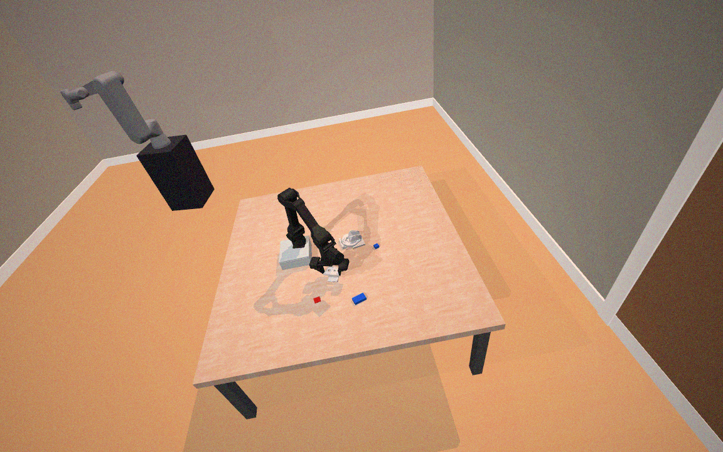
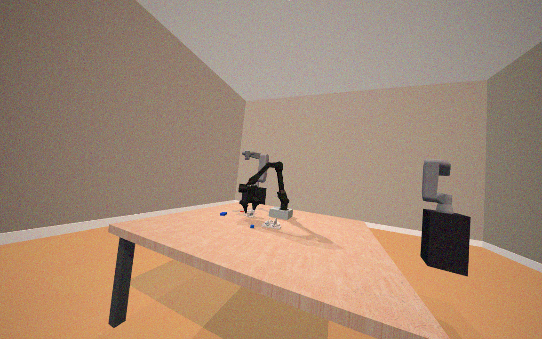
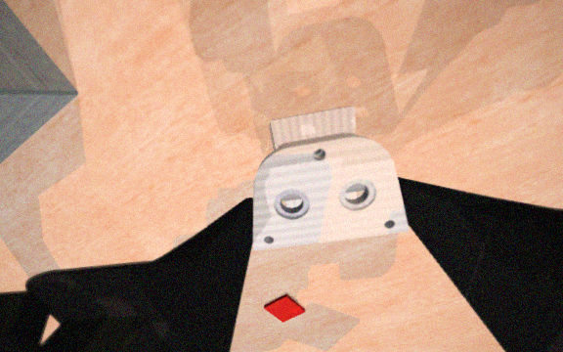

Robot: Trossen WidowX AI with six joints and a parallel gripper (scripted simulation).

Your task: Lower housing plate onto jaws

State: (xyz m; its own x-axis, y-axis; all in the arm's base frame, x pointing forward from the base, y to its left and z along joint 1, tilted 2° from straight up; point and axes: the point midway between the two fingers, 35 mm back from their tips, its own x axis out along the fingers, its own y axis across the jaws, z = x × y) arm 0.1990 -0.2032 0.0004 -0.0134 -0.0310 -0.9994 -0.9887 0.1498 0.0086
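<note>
The housing plate (image 1: pixel 330 270) (image 3: pixel 330 220) is white with rounded corners at one end, two large ringed holes and three small dark ones. A ribbed pale block (image 1: pixel 332 279) (image 3: pixel 315 128) shows beyond its rounded edge, partly hidden by it. My gripper (image 1: pixel 332 271) (image 2: pixel 250 210) (image 3: pixel 319 195) is shut on the plate, one fingertip at each side edge. Whether the plate is clear of what is beneath it cannot be told. The white jaw assembly (image 1: pixel 351 242) (image 2: pixel 271 224) stands apart on the table, with upright pieces on a flat base; its stubs are too small to make out.
On the table (image 1: pixel 420 292) (image 2: pixel 188 227) lie a red piece (image 1: pixel 317 299) (image 2: pixel 242 211) (image 3: pixel 284 309), a larger blue block (image 1: pixel 359 299) (image 2: pixel 223 213) and a small blue cube (image 1: pixel 376 246) (image 2: pixel 251 226) beside the jaw assembly. The arm's grey base block (image 1: pixel 295 260) (image 2: pixel 280 213) (image 3: pixel 8 117) stands nearby.
</note>
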